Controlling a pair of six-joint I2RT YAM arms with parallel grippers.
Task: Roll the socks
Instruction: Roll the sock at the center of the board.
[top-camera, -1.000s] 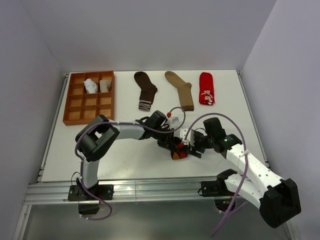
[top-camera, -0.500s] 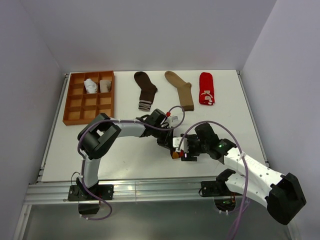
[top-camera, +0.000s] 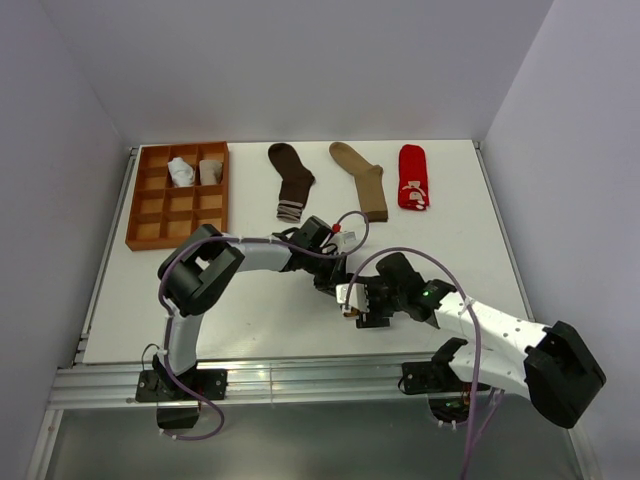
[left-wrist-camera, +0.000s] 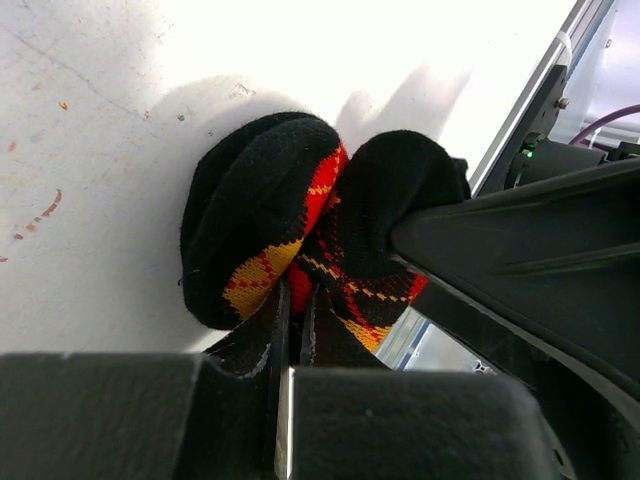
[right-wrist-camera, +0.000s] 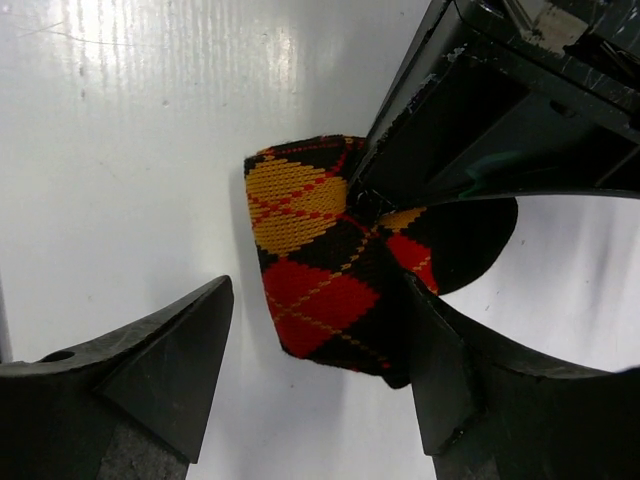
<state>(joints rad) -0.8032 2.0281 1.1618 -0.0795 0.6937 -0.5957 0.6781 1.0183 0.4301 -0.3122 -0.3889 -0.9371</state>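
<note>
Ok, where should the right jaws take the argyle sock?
Probably across the fat rolled middle of the sock, coming from above, clear of the left jaws pinching its edge. The open right jaws straddle the bundle there, one on either side, so closing would squeeze the roll together.

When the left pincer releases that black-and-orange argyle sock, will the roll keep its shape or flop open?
It will probably loosen: the argyle sock is soft knit, bulging in two lobes around the shut left pincer, with no locking tuck visible. It looks light and floppy, so a push would likely squash or slide it rather than roll it.
</note>
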